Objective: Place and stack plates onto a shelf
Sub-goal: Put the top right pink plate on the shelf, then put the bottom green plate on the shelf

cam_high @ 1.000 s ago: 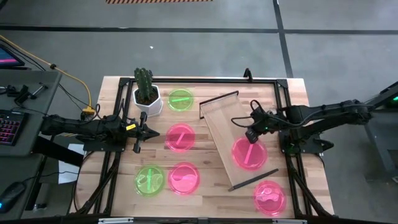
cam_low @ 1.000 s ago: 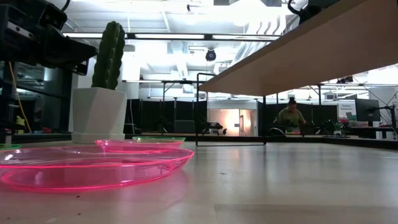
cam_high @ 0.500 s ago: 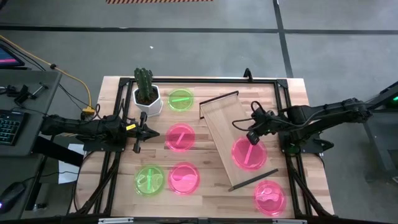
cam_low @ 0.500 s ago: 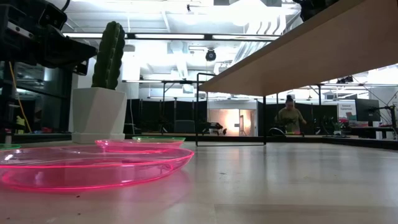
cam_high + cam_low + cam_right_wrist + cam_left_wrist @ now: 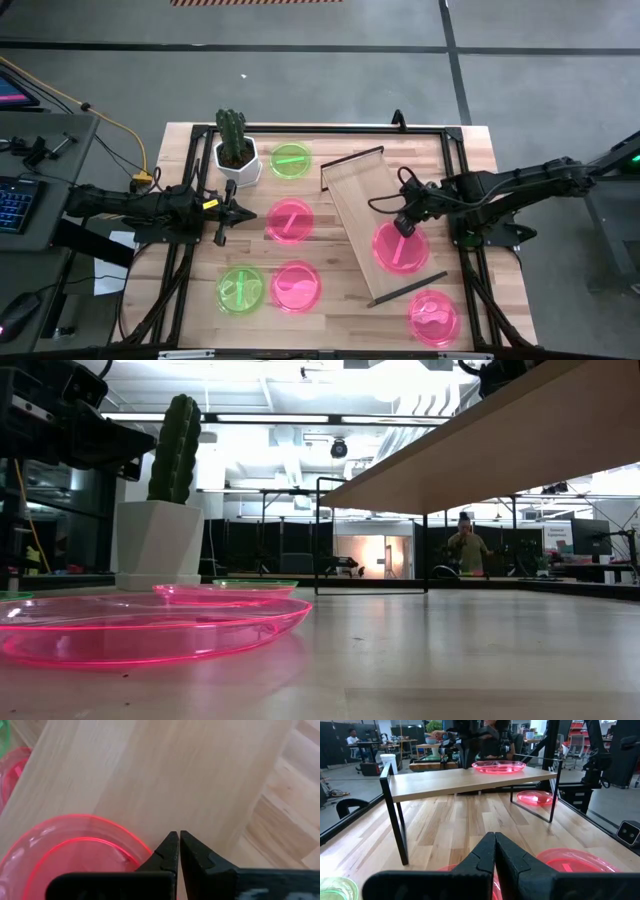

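Note:
The shelf (image 5: 355, 190) stands slantwise on the table's right half, on black end rails. One pink plate (image 5: 400, 250) lies flat on its near half. My right gripper (image 5: 402, 228) is shut and hovers over that plate's far rim (image 5: 125, 832), fingertips (image 5: 178, 836) over bare plank. My left gripper (image 5: 221, 232) is shut and waits at the table's left, pointing at the shelf (image 5: 455, 780). On the table lie a green plate (image 5: 290, 160), a pink plate (image 5: 290, 220), a green plate (image 5: 240, 290) and two pink plates (image 5: 296, 287) (image 5: 434, 317).
A cactus in a white pot (image 5: 236, 152) stands at the far left, next to the far green plate. The shelf's far half (image 5: 350, 180) is bare plank. A black frame (image 5: 330, 128) runs round the table's edges. A person (image 5: 465, 550) stands far off in the room.
My right gripper has shifted slightly toward the table's near edge over the plate on the shelf, staying shut. The plates and the shelf have kept their places.

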Controlling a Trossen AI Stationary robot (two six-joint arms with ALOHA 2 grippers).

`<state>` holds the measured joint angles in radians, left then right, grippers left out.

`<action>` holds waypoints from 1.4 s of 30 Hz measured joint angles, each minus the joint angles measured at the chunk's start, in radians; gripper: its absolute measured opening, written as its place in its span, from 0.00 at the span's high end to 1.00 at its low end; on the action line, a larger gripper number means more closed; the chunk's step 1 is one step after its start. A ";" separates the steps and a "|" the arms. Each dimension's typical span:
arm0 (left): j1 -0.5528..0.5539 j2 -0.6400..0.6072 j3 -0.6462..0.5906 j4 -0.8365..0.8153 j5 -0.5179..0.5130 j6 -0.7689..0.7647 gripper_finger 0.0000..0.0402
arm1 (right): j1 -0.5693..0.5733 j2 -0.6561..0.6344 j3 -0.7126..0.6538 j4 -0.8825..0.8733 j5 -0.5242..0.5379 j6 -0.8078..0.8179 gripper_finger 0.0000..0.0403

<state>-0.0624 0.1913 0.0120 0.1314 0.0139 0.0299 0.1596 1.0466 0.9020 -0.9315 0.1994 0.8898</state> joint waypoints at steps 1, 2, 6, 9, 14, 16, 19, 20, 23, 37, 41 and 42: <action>0.000 0.000 0.000 0.000 0.000 0.000 1.00 | 0.000 0.000 0.000 0.002 -0.008 0.000 1.00; 0.000 0.000 0.000 0.000 0.000 0.000 1.00 | 0.000 0.000 0.000 0.004 -0.015 0.000 1.00; 0.000 0.000 0.000 0.000 0.000 0.000 1.00 | 0.000 0.000 0.000 0.006 -0.031 0.000 1.00; 0.000 0.000 0.000 0.000 0.000 0.000 1.00 | 0.000 0.000 0.000 0.016 -0.052 0.000 1.00; 0.000 0.000 0.000 0.000 0.000 0.000 1.00 | 0.014 0.000 0.000 0.046 -0.076 -0.016 1.00; 0.000 0.000 0.000 0.000 0.000 0.000 1.00 | 0.029 0.000 0.000 0.062 -0.081 -0.016 1.00; 0.000 0.000 0.000 0.000 0.000 0.000 1.00 | 0.058 0.000 0.000 0.083 -0.096 -0.016 1.00; 0.000 0.000 0.000 0.000 0.000 0.000 1.00 | 0.068 0.000 0.000 0.085 -0.100 -0.016 1.00; 0.000 0.000 0.000 0.000 0.000 0.000 1.00 | 0.092 0.000 0.000 0.084 -0.079 -0.016 1.00; 0.000 0.000 0.000 0.000 0.000 0.000 1.00 | 0.102 -0.068 0.000 0.061 0.201 -0.208 1.00; 0.000 0.000 0.000 0.000 0.000 0.000 1.00 | 0.102 -0.127 -0.001 0.058 0.310 -0.267 1.00; 0.000 0.000 0.000 0.000 0.000 0.000 1.00 | 0.102 -0.143 -0.001 0.061 0.327 -0.281 1.00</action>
<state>-0.0625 0.1916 0.0120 0.1314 0.0139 0.0299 0.2619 0.9035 0.9012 -0.8703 0.5264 0.6086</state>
